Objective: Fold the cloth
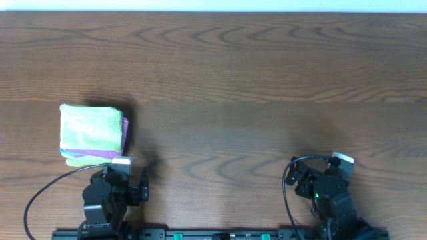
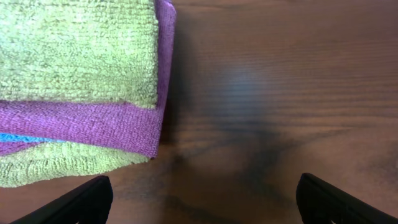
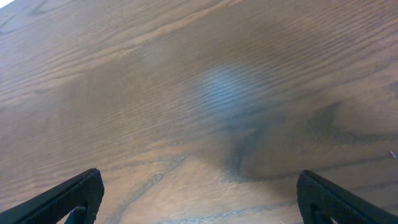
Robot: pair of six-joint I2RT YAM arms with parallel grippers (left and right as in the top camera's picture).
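The lime-green square microfiber cloth (image 1: 90,129) looks already folded. It lies as a compact, roughly square pad on the dark wood-grain worktop (image 1: 233,67), just beyond the left end effector (image 2: 205,202) and a little to that end effector's left. It is the top layer of a small pile.

In the left wrist view, a folded magenta cloth (image 2: 81,121) shows directly under it, jutting out along the near and right edges. A thin sliver of blue cloth (image 2: 18,137) peeks out below that, and a further lime-green layer (image 2: 62,165) sits at the bottom. I cannot tell whether that lowest layer is part of the same cloth or a separate one. No white tag is visible in any view.

The left end effector is spread wide and grips nothing. Its two dark fingertips sit at the lower corners of its own view, clear of the pile and over bare wood. The right end effector (image 3: 199,196), well apart to the right of the left end effector, is likewise spread wide with nothing between its fingers and only wood grain beneath it. In the overhead view both arms sit low at the near edge.

My judgement is that the folding is done and the cloth is placed. Little seems left, except perhaps squaring its edges, which look slightly offset from the layers beneath.
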